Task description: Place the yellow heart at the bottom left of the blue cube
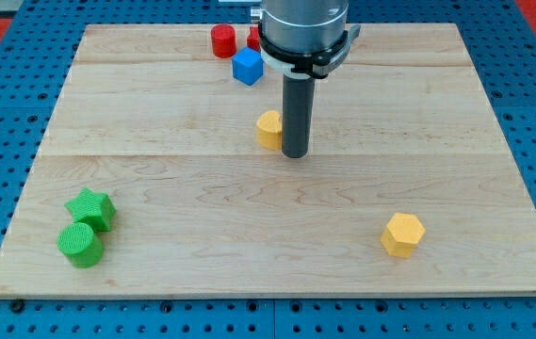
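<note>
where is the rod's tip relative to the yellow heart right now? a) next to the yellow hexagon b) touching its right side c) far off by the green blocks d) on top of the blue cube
b: my tip stands right against the view's right side of the yellow heart, below the blue cube, far from the yellow hexagon.

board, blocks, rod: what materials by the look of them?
Board: likely light wood, matte or satin; grain lines and plank seams show. Blocks, e.g. blue cube, yellow heart, yellow hexagon, green star: probably plastic or painted wood; flat even colour, no grain. Rod ending in my tip, just right of the heart: dark, smooth, slight sheen; metal or plastic, can't tell.
</note>
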